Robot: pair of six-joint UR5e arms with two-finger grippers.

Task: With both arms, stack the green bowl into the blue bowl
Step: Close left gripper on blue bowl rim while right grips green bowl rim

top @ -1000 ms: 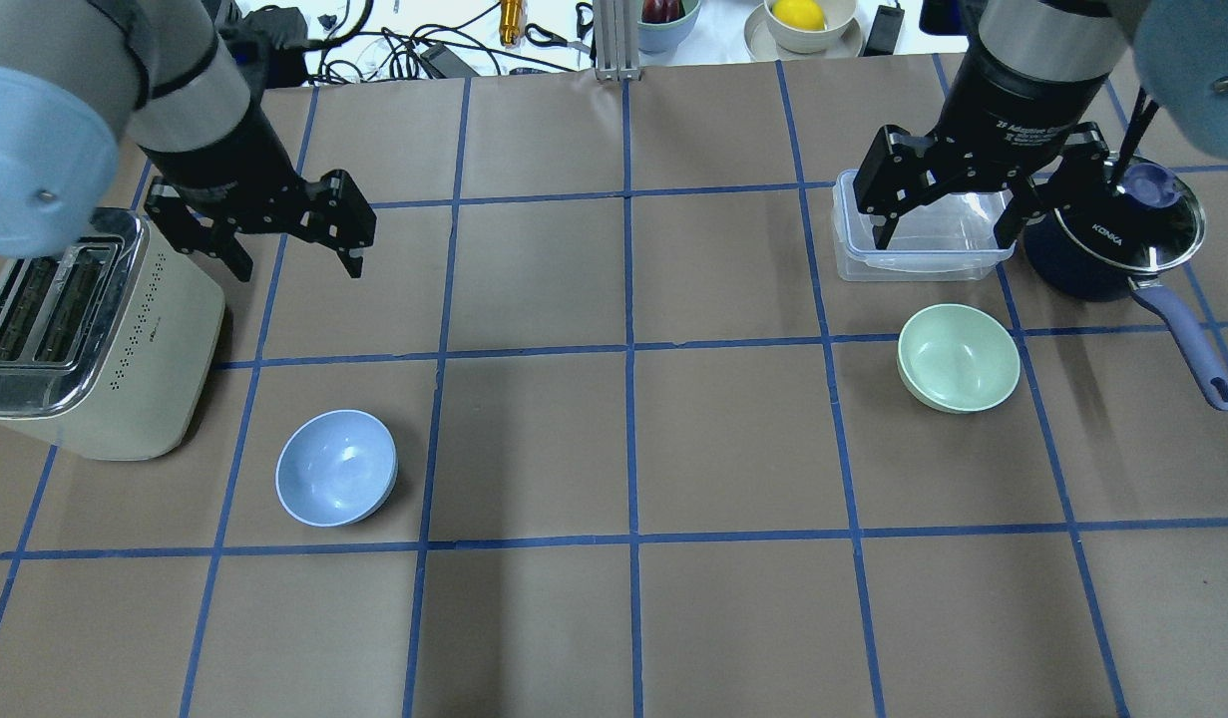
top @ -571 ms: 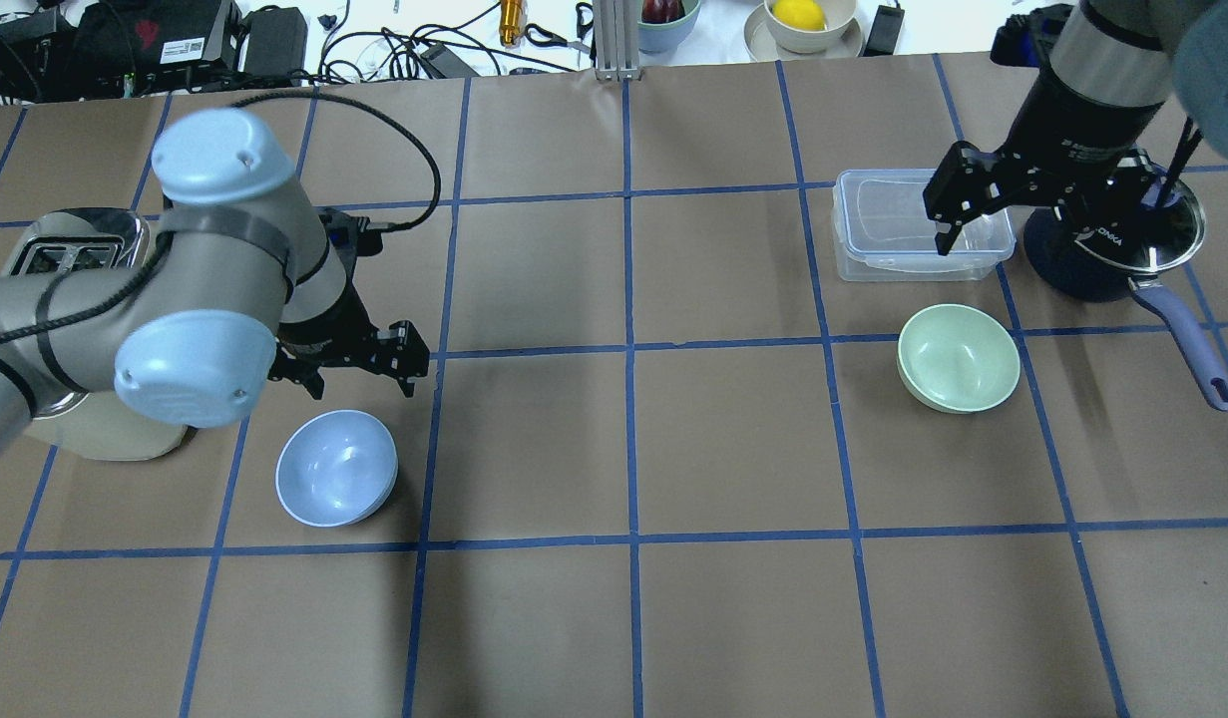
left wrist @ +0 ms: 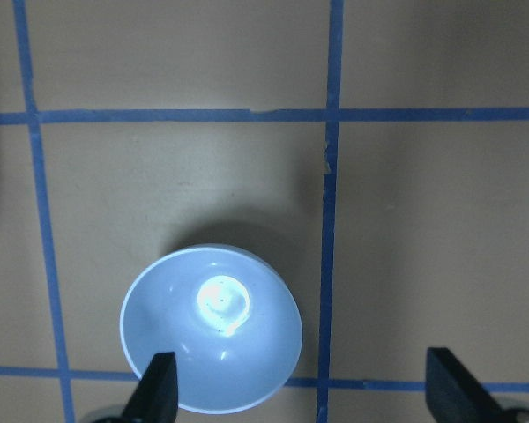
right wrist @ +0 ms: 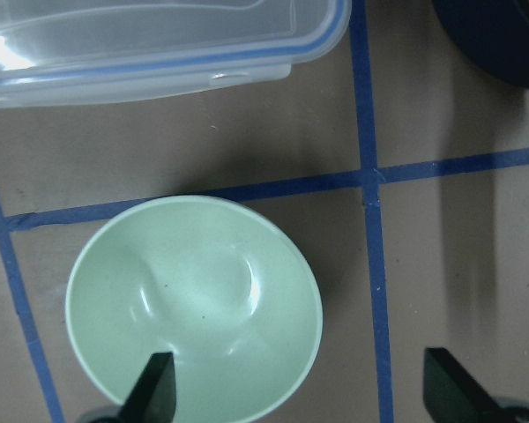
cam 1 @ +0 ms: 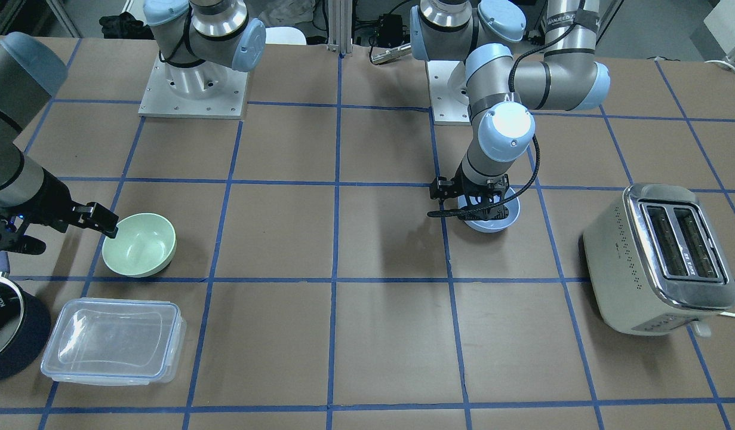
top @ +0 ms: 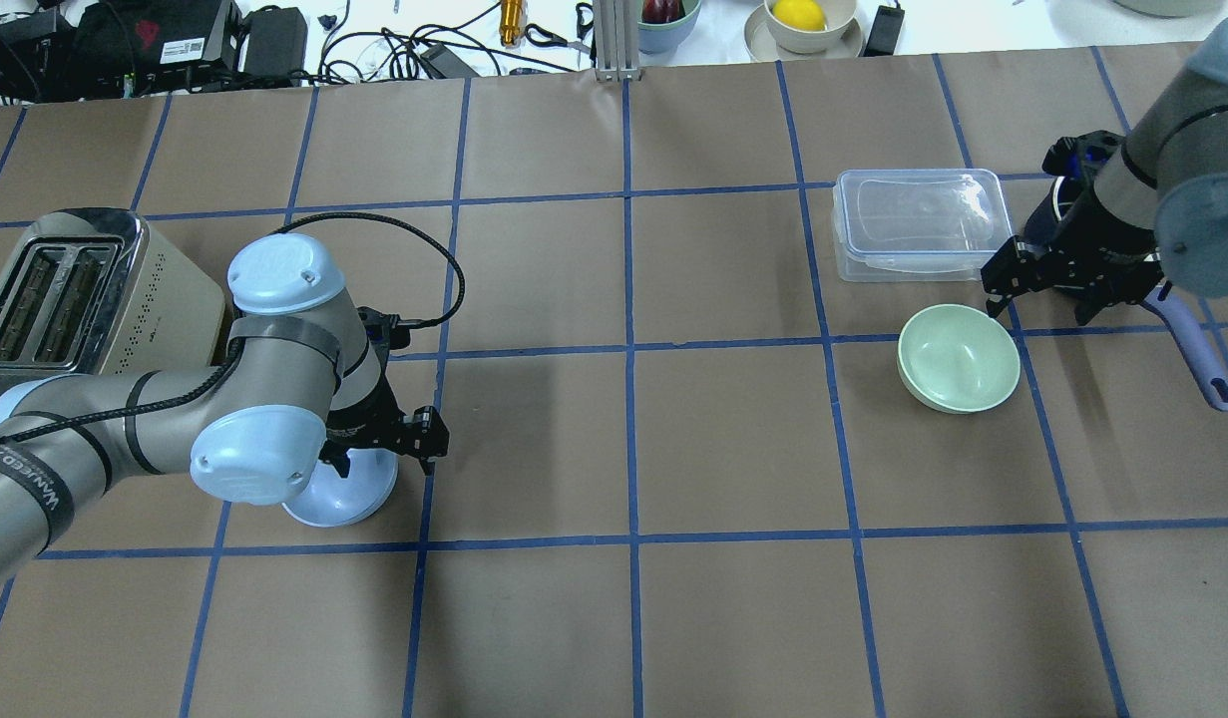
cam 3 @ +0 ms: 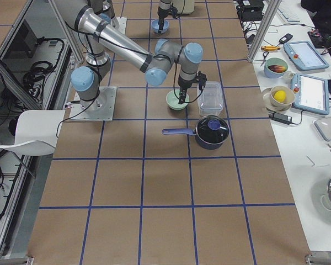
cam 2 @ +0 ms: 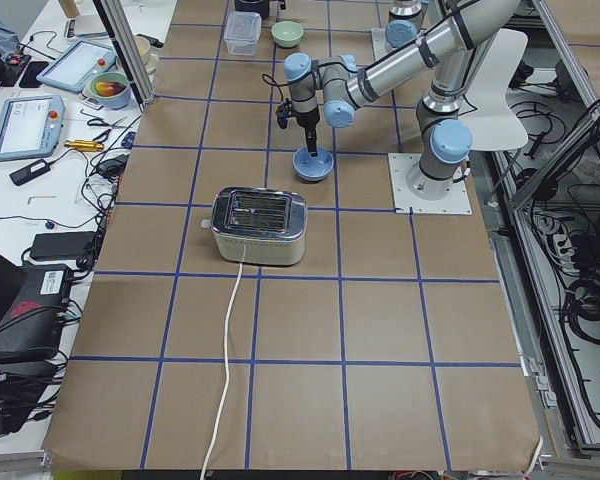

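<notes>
- Front view: the brown table (cam 1: pixel 283 346) has a blue tape grid (cam 1: pixel 337 239). The green bowl (cam 1: pixel 139 245) stands near a clear box (cam 1: pixel 113 340), and the blue bowl (cam 1: pixel 492 221) is under the left gripper (cam 1: pixel 471 209).
- Overhead: the right gripper (top: pixel 1042 294) hangs beside the green bowl. Cables (top: pixel 394 50) lie beyond the table's far edge.
- Left wrist: jaws wide apart and empty, with the blue bowl's rim between them.
- Right wrist: jaws wide apart and empty, with the green bowl's rim between them.
</notes>
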